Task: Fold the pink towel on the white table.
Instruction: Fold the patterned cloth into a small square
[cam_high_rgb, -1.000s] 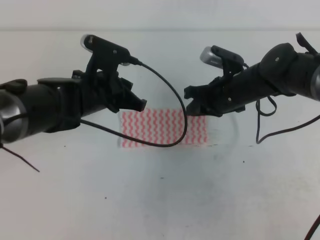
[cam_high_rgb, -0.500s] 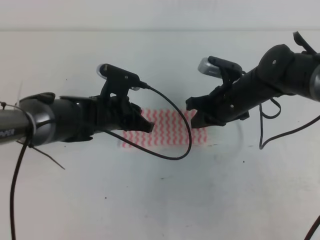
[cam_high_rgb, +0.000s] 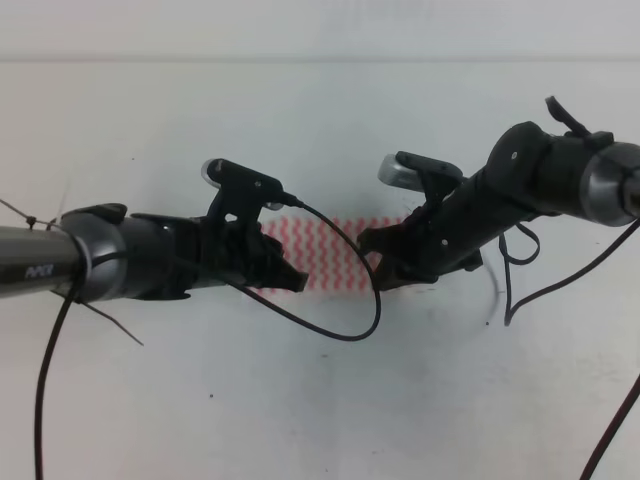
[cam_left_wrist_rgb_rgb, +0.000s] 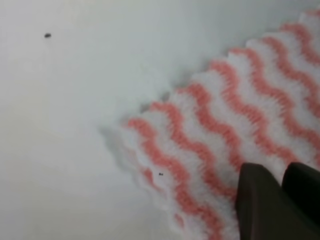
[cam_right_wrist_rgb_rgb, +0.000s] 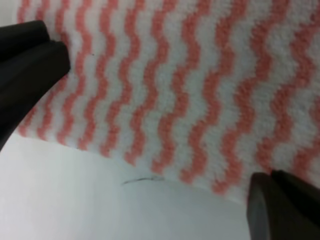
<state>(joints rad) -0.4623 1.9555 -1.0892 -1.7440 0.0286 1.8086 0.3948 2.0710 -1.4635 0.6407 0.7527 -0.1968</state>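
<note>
Pink towel (cam_high_rgb: 330, 252) between left gripper (cam_high_rgb: 285, 277), right gripper (cam_high_rgb: 385, 262).

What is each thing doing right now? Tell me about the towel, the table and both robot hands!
pink towel: lying on the table, both grippers over its ends, a corner slightly lifted in the left wrist view.
white table: bare white top with small dark specks.
left gripper: jaws close together, over the towel.
right gripper: jaws wide apart at the towel's edge.
</note>
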